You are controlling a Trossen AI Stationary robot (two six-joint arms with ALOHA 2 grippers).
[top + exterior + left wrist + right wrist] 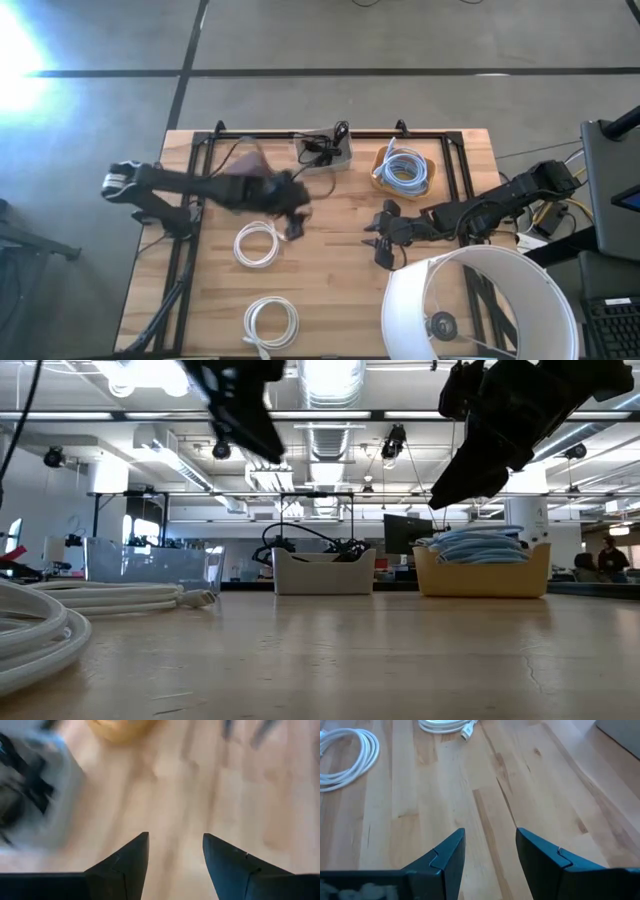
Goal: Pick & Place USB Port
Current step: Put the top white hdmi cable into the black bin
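Two coiled white cables lie flat on the wooden table: one (258,244) near the middle, one (270,322) by the near edge. The white bin (325,151) at the far edge holds black cables; the tan bin (403,170) to its right holds a coiled light-blue cable. My left gripper (293,222) is open above the table, just right of the middle coil and near of the white bin; its view (175,845) is blurred. My right gripper (380,240) is open over bare wood right of centre, empty (490,840).
A large white lampshade-like drum (480,305) stands over the table's near right corner. A black frame (200,170) runs along the table's left, far and right sides. Bare wood lies between the two grippers.
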